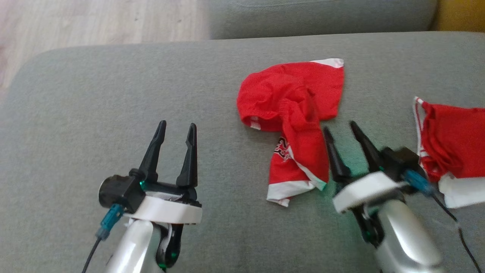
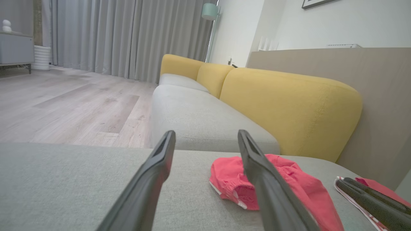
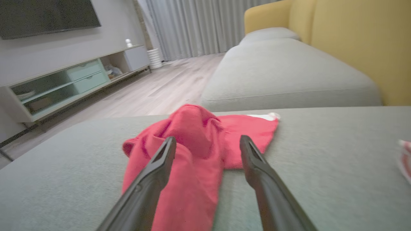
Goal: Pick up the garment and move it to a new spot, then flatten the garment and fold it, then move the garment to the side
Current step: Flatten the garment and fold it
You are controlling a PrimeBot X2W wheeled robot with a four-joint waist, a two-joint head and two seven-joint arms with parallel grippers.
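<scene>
The garment point(image 1: 293, 113), red shorts with white trim and a printed logo, lies crumpled on the grey sofa seat point(image 1: 113, 98), right of centre. The same garment point(image 3: 196, 150) lies just beyond my right fingers in the right wrist view, and the garment point(image 2: 289, 186) sits behind my left gripper's right finger in the left wrist view. My right gripper point(image 1: 341, 131) stands open just right of the garment's lower end, holding nothing. My left gripper point(image 1: 177, 129) stands open over bare cushion, well to the garment's left, also with nothing in it.
A second red and white garment point(image 1: 451, 151) lies at the seat's right edge, close to my right wrist. Yellow backrests point(image 2: 289, 109) run along the far side. Another grey seat cushion point(image 3: 282, 73) and wooden floor point(image 2: 70, 102) lie beyond. A TV cabinet point(image 3: 64, 83) stands across the room.
</scene>
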